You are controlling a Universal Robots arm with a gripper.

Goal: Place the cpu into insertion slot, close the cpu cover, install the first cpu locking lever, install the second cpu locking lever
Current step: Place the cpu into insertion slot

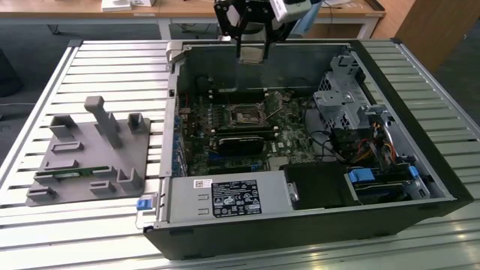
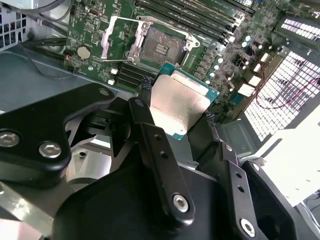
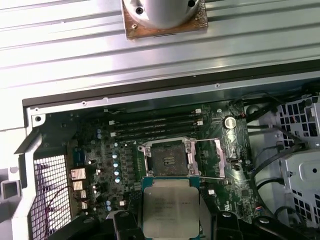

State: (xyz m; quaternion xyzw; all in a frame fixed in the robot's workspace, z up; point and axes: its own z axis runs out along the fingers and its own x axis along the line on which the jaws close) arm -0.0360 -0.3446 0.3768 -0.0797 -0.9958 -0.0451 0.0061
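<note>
Well off to the exterior view's left of the insertion slot sits a matte grey fixture block with upright pegs, on ribbed metal slats. The slot itself is a square black socket, uncovered, on the green board inside the black computer case. The cpu cover, a thin silver frame with a cut-out middle, is swung open and lies just beside the slot. High above the slot, the gripper is clamped on the cpu, one black finger on each of two opposite edges. The chip is slightly oblong, its long axis pointing toward the slot in the first wrist view. Its dull silver top faces both wrist cameras and its green rim points toward the slot. Its near edge is hidden between the fingers. To the exterior view's right of the slot stands a perforated metal drive cage.
</note>
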